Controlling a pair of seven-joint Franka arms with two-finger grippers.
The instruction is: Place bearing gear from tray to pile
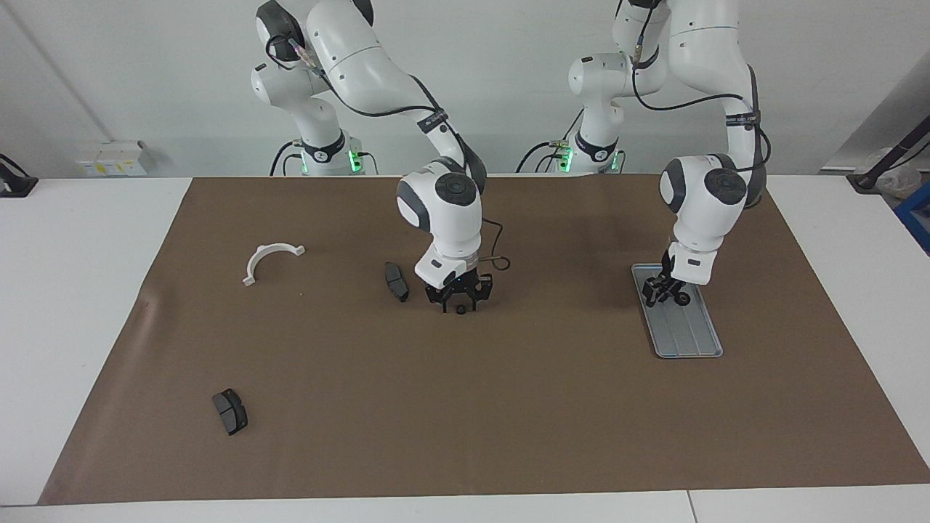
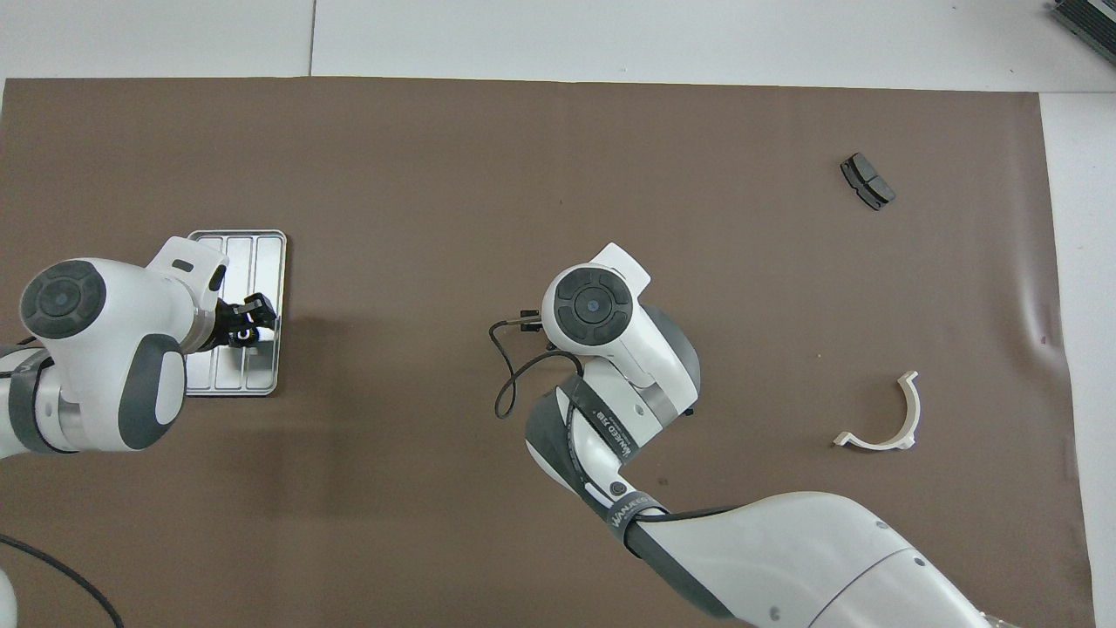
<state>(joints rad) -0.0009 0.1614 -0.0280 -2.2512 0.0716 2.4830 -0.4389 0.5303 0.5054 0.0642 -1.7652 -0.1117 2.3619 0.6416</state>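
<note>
Since the left gripper (image 1: 669, 293) sits around a gear (image 1: 681, 298) on the tray (image 1: 690, 341), I'd close square before lifting; can't tell if either's gripping; right gripper (image 1: 460, 301) straddles the mat's gear (image 1: 461, 309).

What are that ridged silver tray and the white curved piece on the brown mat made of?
The flat ridged silver-grey tray looks like metal, probably aluminium or steel: it has a dull sheen and pressed lengthwise ridges. The white curved bracket looks like matte plastic, judging by its even, unshiny white surface; painted metal cannot be ruled out.
</note>
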